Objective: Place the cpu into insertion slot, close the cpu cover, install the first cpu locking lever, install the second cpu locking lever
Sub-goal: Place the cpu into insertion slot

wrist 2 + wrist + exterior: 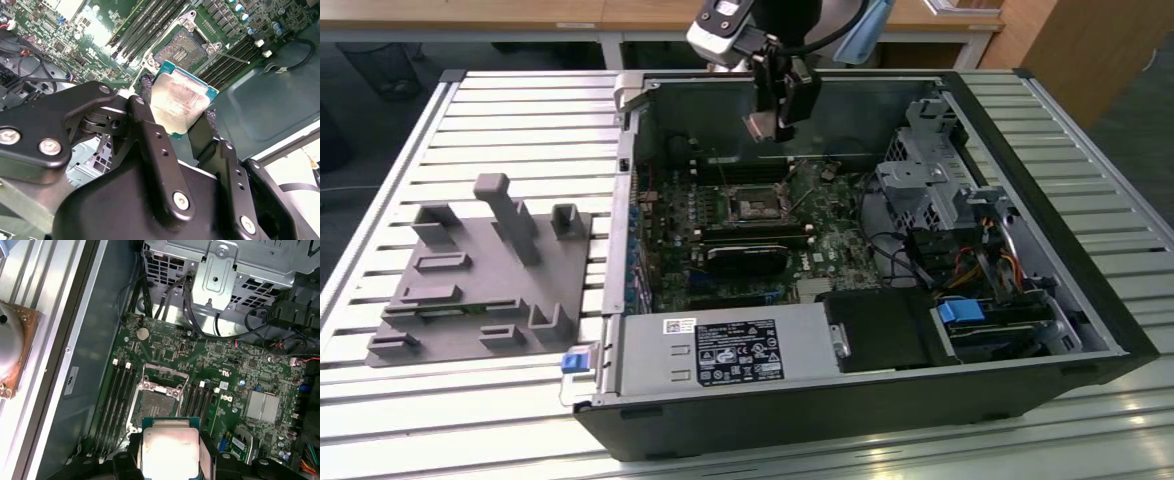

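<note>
Exterior view: the claw (778, 128) hangs over the far part of the open computer case (1067, 330) on the slatted worktop (520, 110). It is clamped on the cpu (761, 124), held in the air clear of the board. The insertion slot (757, 208) lies below it, a little nearer and uncovered. In the second wrist view, black fingers (150, 130) press opposite edges of the chip.

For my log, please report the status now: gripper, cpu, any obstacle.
Gripper, jaws shut on cpu, in air above computer case. Insertion slot uncovered, empty. Nothing seen between them.
</note>
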Controlling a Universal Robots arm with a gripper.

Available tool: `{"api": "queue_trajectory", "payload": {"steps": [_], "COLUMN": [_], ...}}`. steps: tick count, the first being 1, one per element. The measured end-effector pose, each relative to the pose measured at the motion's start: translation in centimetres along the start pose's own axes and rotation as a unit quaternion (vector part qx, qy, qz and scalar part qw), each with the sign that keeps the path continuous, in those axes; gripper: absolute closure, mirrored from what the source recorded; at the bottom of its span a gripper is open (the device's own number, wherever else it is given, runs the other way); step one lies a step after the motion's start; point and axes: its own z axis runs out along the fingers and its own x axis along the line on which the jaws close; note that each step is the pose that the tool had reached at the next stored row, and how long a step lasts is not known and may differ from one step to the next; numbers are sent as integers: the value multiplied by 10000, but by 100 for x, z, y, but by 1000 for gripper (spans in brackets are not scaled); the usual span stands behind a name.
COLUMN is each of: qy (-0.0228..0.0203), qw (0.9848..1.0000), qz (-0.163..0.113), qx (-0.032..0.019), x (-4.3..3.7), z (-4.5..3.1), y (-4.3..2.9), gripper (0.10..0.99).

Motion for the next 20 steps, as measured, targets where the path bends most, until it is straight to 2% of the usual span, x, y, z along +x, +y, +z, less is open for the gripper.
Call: {"api": "queue_trajectory", "payload": {"steps": [13, 16, 20], "qy": [-13, -38, -67], "qw": [9999, 9994, 9979], "qz": [153, 349, 638], "qx": [-2, -3, -7], "x": [11, 11, 10], "z": [112, 133, 161], "y": [-8, -9, -12], "gripper": [545, 545, 545]}}
